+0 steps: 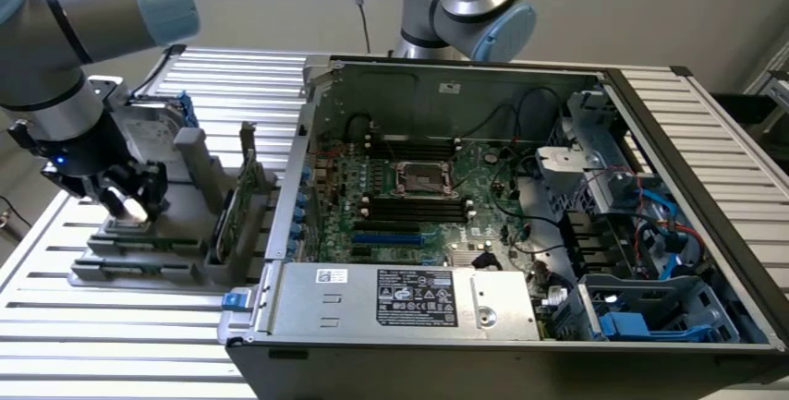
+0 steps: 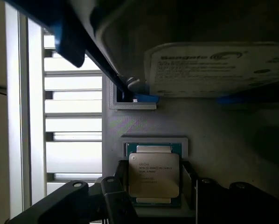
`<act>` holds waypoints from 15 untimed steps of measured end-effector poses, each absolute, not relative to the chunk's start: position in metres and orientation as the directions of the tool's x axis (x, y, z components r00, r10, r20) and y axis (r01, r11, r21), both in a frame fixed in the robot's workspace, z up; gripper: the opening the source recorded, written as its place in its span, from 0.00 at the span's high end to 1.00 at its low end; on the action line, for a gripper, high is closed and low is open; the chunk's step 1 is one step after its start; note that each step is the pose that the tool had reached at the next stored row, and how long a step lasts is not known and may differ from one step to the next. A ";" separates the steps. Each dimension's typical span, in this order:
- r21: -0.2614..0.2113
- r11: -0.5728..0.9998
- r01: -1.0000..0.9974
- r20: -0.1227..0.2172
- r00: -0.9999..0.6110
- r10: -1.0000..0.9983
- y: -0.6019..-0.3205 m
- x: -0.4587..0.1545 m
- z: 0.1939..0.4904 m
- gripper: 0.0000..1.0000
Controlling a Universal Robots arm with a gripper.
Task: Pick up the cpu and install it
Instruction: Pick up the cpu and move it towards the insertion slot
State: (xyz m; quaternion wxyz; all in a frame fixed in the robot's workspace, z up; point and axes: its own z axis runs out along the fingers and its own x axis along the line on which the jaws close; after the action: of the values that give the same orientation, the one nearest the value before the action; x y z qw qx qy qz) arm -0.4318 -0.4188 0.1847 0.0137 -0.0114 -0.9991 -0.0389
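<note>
Low over grey holder (image 2: pixel 223 130), gripper (image 1: pixel 127 199) straddles cpu (image 2: pixel 153 173); clamped or loose, cannot tell. Chip flat, lid up, long axis seemingly toward hard drive (image 2: pixel 214 70).

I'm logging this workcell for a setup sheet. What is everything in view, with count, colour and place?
table: one, silver, slatted.
fixture: one, grey, on the table, exterior view's left.
cpu: one, silver top, in the fixture's recess.
hard drive: one, silver with blue frame, on that fixture.
computer case: one, dark, open, centre.
socket: one, metal-framed, inside the computer case.
arm: two, grey with pale blue caps, exterior view's upper left and upper centre.
gripper: one, dark, at the cpu.
</note>
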 end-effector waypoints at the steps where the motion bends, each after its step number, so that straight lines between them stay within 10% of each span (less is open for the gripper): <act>1: 0.083 0.996 0.024 0.029 -0.999 0.022 -0.419 -0.432 0.185 0.45; 15: 0.117 0.993 0.028 0.055 -0.998 0.022 -0.419 -0.432 0.201 0.45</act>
State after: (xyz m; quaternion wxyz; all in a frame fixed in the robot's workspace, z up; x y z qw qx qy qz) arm -0.4320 -0.4189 0.2011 0.0268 -0.0124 -0.9978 -0.0592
